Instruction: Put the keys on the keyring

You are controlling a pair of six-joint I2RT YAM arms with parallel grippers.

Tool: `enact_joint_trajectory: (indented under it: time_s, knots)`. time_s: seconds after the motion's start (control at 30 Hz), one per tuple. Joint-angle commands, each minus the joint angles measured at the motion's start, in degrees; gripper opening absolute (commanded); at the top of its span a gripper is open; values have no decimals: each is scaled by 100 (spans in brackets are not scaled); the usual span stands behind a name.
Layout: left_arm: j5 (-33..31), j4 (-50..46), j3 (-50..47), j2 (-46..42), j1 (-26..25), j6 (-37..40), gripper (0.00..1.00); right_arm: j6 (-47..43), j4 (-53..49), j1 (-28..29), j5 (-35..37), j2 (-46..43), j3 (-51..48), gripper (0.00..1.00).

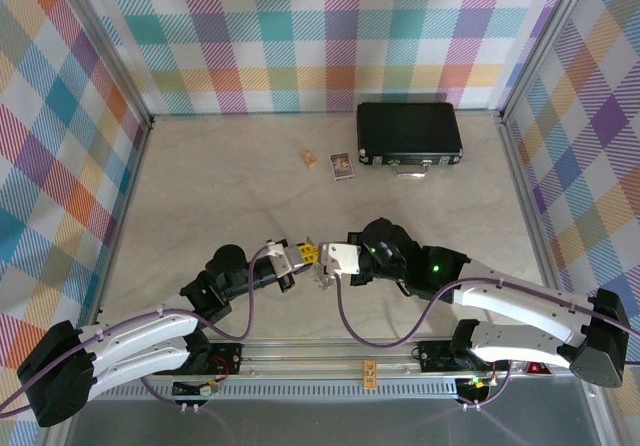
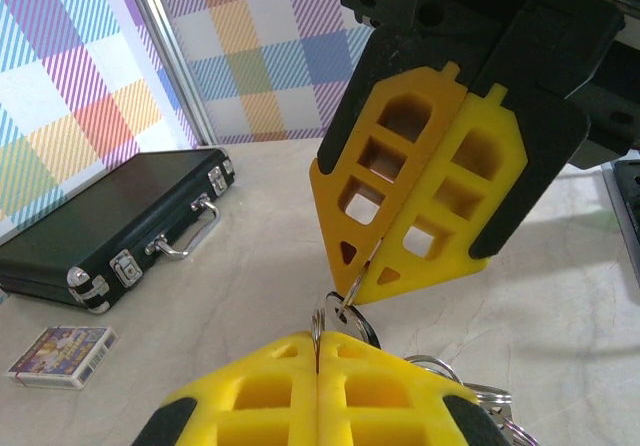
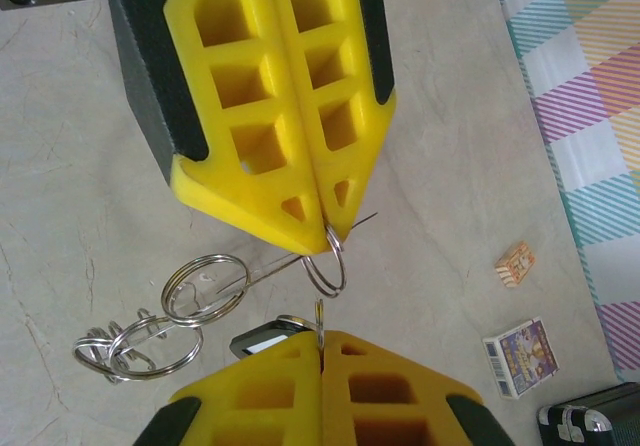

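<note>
My two grippers meet tip to tip well above the table's near middle. The left gripper (image 1: 306, 256) (image 2: 318, 338) (image 3: 328, 234) is shut on a small silver keyring (image 3: 343, 271), which shows edge-on (image 2: 317, 324) sticking out of its yellow tips. The right gripper (image 1: 328, 264) (image 3: 320, 338) (image 2: 352, 278) is shut on another silver keyring, also edge-on. A dark part (image 3: 262, 336) hangs beside this ring. More rings (image 3: 166, 291) (image 2: 470, 391) hang right under the grippers.
A black case (image 1: 408, 134) (image 2: 110, 216) lies at the back right. A card deck (image 1: 343, 166) (image 3: 522, 356) and a small orange box (image 1: 309, 157) (image 3: 515, 263) lie left of it. Chequered walls close in the table on three sides.
</note>
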Motion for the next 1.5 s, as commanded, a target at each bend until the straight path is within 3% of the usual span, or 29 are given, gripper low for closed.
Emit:
enact_joint_trajectory:
  time_s: [0.0,1.23,1.47]
  knots:
    - [71,317,54,-105,-72,-56,0,146,189,-10,64,7,165,0]
    - [57,279,74,-99,-73,-82,0,366,328,-15,69,-1,172,0]
    - [19,336,43,-142,-73,-87,0,360,565,-50,-242,-41,-47,0]
